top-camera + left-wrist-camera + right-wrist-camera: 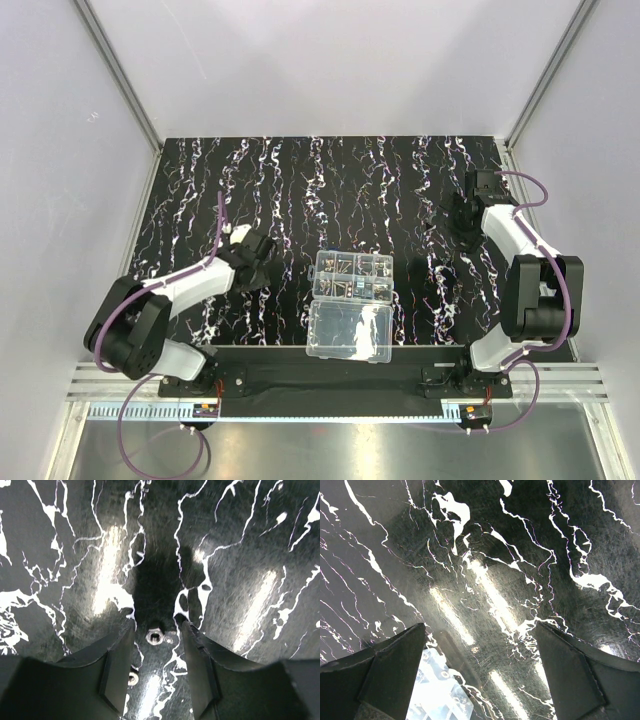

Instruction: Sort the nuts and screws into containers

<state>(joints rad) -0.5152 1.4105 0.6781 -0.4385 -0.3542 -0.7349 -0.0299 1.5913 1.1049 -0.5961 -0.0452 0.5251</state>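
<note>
A small silvery hex nut lies flat on the black streaked mat, between the tips of my left gripper. The jaws stand partly apart and neither pad touches the nut. A second nut lies closer in, beside the left finger. From above, the left gripper is low over the mat, left of the clear organizer box of containers, whose cells hold metal bits. My right gripper is open wide over bare mat at the right, holding nothing.
The box's plain lid half lies open toward the arm bases. A corner of the clear box shows at the lower left of the right wrist view. The mat ends at grey walls on the left, right and far sides.
</note>
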